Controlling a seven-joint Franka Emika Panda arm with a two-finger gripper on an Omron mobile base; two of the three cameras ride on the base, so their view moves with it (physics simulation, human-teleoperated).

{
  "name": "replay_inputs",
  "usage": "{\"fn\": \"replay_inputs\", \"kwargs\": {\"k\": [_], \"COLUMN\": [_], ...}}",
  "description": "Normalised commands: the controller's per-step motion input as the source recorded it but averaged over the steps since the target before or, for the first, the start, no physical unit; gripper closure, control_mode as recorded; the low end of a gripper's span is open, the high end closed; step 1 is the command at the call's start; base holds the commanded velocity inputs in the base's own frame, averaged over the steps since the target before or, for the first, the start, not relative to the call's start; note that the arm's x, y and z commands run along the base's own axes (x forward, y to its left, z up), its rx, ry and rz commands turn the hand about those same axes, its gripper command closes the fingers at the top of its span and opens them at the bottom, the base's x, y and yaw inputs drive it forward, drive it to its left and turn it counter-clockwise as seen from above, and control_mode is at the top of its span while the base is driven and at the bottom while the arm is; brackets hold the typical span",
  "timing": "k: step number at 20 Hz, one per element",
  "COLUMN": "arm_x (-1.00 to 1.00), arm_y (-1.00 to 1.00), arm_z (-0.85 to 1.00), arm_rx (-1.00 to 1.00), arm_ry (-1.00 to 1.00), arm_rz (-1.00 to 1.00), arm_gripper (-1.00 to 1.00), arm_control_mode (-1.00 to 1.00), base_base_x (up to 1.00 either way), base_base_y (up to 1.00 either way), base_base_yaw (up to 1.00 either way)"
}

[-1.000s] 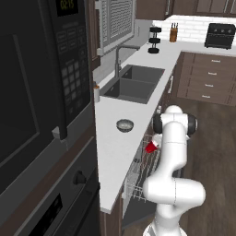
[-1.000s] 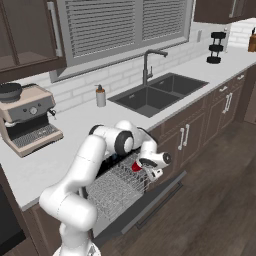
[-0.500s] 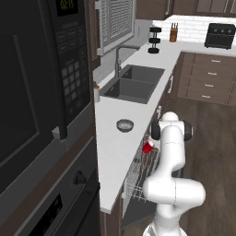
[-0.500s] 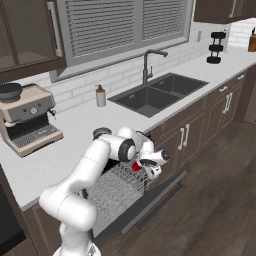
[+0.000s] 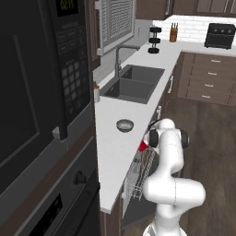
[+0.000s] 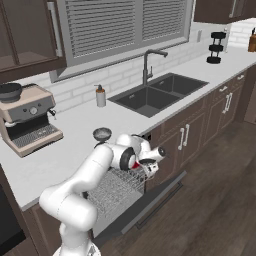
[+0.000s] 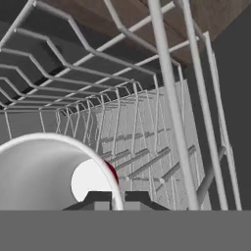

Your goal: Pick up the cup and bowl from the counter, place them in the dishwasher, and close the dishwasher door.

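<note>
Over the pulled-out rack (image 6: 117,190) of the dishwasher (image 6: 150,210), the end effector (image 7: 112,198) hangs low w/ the cup (image 7: 54,171) pinched at its rim: in the hand view the two fingertips sit nearly pressed together, one each side of the cup's thin wall, white inside facing the camera, a sliver of red showing past the edge. Right base view shows a red patch (image 6: 135,165) at the wrist, just above the wire rack near its outer end.

Step in hand, by the look of it: setting the cup down in the rack. To do it well: lower straight btw. the tines so the cup doesn't catch a wire, let it rest on the rack floor before letting go, then spread the fingers only slightly and lift clear along the rim w/o dragging it over. Cup looks tilted rel. to the rack, so it may roll or lean once freed; a slot btw. tine rows would steady it.

Containers: rack looks bare apart from the cup arriving. Bowl (image 5: 125,125) sits upright on the bench (image 5: 113,143), near the front edge, btw. the sink (image 5: 134,84) and the arm; appears empty, dark inside. Sink basin looks empty too. Dishwasher door (image 6: 142,212) lies folded down, open; closing comes last.
</note>
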Motion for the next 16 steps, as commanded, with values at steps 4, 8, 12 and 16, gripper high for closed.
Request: {"fn": "replay_inputs", "kwargs": {"k": [4,8,12,16], "arm_x": [0.02,-0.32,-0.25,-0.44], "arm_y": [-0.03,-0.24,-0.16,-0.17], "arm_z": [-0.19,0.0,0.03,0.48], "arm_rx": [0.0,0.0,0.0,0.01], "arm_ry": [0.01,0.0,0.0,-0.03], "arm_rz": [0.0,-0.03,-0.02,-0.01], "arm_gripper": [-1.0,-1.0,-1.0,-1.0], "arm_control_mode": [-1.0,-1.0,-1.0,-1.0], "base_base_x": [0.0,0.0,0.0,0.0], "base_base_y": [0.0,0.0,0.0,0.0], "base_base_yaw": [0.0,0.0,0.0,0.0]}}
